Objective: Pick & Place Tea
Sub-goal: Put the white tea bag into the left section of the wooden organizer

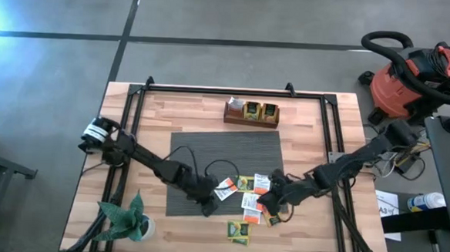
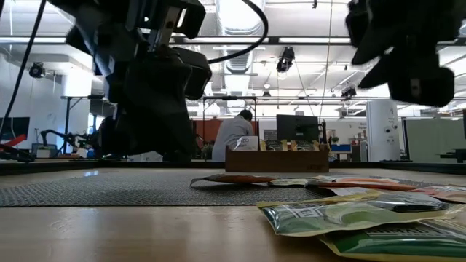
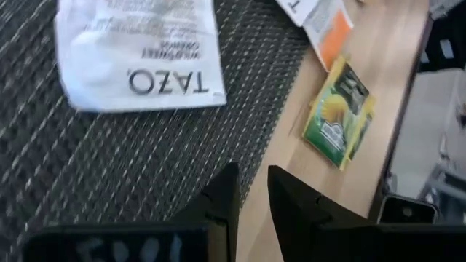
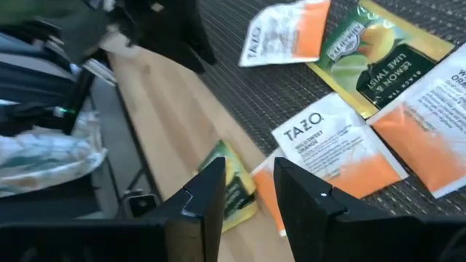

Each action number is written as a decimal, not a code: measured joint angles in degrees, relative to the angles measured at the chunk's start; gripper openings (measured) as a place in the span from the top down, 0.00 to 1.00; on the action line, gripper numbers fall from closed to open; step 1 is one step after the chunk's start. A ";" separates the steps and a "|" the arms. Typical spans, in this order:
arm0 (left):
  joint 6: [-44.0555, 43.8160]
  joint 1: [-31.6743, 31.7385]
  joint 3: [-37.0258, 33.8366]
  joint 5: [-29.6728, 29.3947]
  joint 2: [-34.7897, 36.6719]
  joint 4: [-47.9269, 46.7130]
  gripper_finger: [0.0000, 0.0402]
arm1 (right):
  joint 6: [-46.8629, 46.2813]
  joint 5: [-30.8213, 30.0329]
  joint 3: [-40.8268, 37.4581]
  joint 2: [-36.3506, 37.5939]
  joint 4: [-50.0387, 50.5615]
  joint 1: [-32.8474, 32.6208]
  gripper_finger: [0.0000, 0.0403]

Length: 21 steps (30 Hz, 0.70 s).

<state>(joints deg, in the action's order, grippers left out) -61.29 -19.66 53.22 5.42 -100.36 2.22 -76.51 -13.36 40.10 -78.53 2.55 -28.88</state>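
We are hovering both grippers, left (image 1: 210, 208) and right (image 1: 264, 199), over tea packets (image 1: 246, 203) scattered lower-centre by the grey mat (image 1: 223, 153); fingers slightly apart, empty, lining up picks.

The low view cuts off both arms overhead; the tea packets (image 2: 342, 215) nearest the lens blur, their print unreadable.

The far half of the grey mat (image 1: 232, 146) lies bare, open room up to the wooden box (image 1: 252, 112) at twelve o'clock. Toward five o'clock, tea packets (image 1: 246, 195) crowd the mat's near edge and the counter (image 1: 309, 134). Both hands hang there: the left hand (image 1: 209, 208) at six, the right hand (image 1: 271, 198) beside it. A potted plant (image 1: 126, 221) blocks the seven o'clock corner.
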 joint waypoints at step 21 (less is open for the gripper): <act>-12.53 -1.03 -4.83 -13.07 -0.50 0.81 0.83 | 25.94 15.16 21.80 -29.18 5.38 16.11 0.77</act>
<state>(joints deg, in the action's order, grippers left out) -73.82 -20.69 48.39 -7.65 -100.86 3.03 -50.57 1.80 61.89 -107.72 7.93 -12.77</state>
